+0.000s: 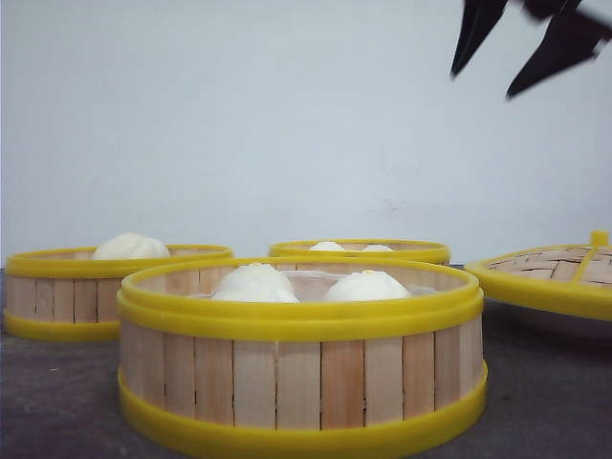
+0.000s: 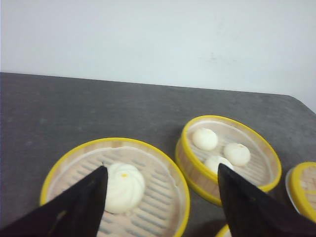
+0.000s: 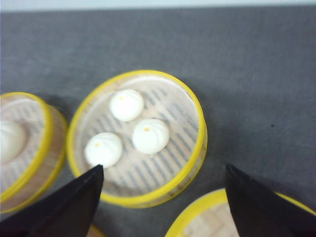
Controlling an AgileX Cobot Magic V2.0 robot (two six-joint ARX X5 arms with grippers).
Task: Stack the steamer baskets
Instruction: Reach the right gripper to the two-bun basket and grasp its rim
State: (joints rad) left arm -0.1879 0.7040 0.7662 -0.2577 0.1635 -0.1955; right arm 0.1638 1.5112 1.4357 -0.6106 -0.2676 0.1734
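Left claw (image 2: 160, 197) spread wide, holding nothing, up in the air w/ the one-bun steamer basket (image 2: 116, 190) under it; right claw (image 3: 163, 197) also wide, empty, raised over the three-bun steamer basket (image 3: 138, 138). In the front view the right claw's dark fingers (image 1: 555, 48) hang top right, clear of everything. Three baskets sit apart on the grey desk (image 1: 535, 392), unstacked: two-bun steamer basket (image 1: 301, 368) nearest the camera, one-bun at back left, three-bun behind centre. All w/ pale slat walls, thick yellow rims. Woven lid (image 1: 555, 273) far right.
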